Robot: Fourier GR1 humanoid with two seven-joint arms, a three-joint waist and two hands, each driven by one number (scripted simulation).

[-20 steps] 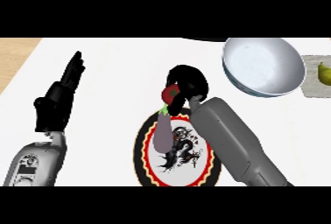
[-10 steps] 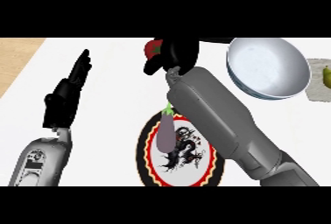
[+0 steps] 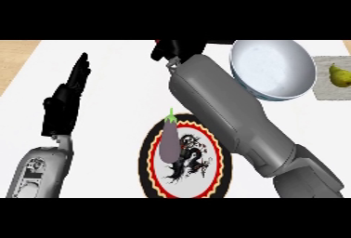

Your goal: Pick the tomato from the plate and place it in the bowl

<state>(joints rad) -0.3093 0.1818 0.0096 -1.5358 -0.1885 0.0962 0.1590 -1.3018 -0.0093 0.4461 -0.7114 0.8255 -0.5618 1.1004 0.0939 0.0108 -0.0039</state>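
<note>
**Current step: transfer to the bowl (judged).** The right hand [image 3: 182, 48] is at the far edge of the head view, raised above the tabletop [image 3: 116, 69] and partly cut off by the frame. Its fingers are clenched. A sliver of red shows at the hand's left edge and is judged to be the tomato [image 3: 158, 44], enclosed in the grasp and otherwise hidden. No tomato is on the plate [image 3: 145, 160], which carries only an eggplant [image 3: 168, 139] lying lengthwise on its left half. The pick therefore appears complete, and placement is not yet done.

**Positions.** The bowl [image 3: 274, 67] is to the right of the right hand, near it but apart, and nothing is visible inside it. Beyond the bowl, a pear [image 3: 336, 75] lies on a grey mat [image 3: 329, 90]. The left hand [image 3: 65, 100] rests at the view's left with its fingers released and pointing up, holding nothing.

**Next move (judged).**
1. Carry the right hand sideways to the right until it is over the bowl's opening, not over its near rim.
2. Lower the hand into the opening.
3. Release the fingers only when the tomato is inside the rim

**Caution.** The tomato is round and may roll off if it is released on the rim
</note>
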